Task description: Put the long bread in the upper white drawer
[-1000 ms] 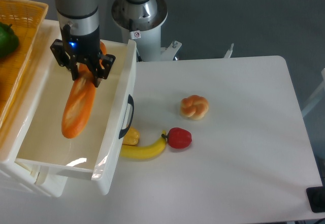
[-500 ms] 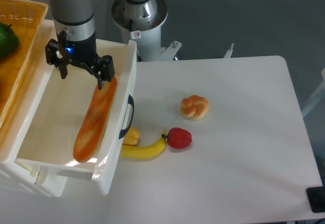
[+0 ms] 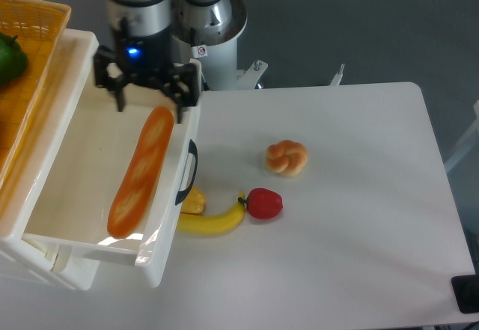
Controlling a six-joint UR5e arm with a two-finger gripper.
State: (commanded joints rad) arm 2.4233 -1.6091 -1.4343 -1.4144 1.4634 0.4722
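Observation:
The long bread [image 3: 140, 173], an orange-brown loaf with paler slashes, lies inside the upper white drawer [image 3: 176, 139], slanting along its right wall. The drawer is pulled open, its dark curved handle [image 3: 188, 171] facing the table. My gripper [image 3: 148, 98] is open and empty above the drawer's back end, just past the loaf's upper tip, clear of the bread.
An orange wicker basket [image 3: 34, 23] with a green item [image 3: 10, 57] stands at the left. On the table lie a knotted bun [image 3: 287, 157], a banana [image 3: 212, 221], a red pepper [image 3: 264, 203] and a small yellow piece [image 3: 193, 201] by the drawer front. A lower white drawer edge [image 3: 45, 259] shows beneath.
The gripper let go of the long bread, which dropped to rest in the drawer along its right wall. The gripper then rose and shifted right toward the drawer's back.

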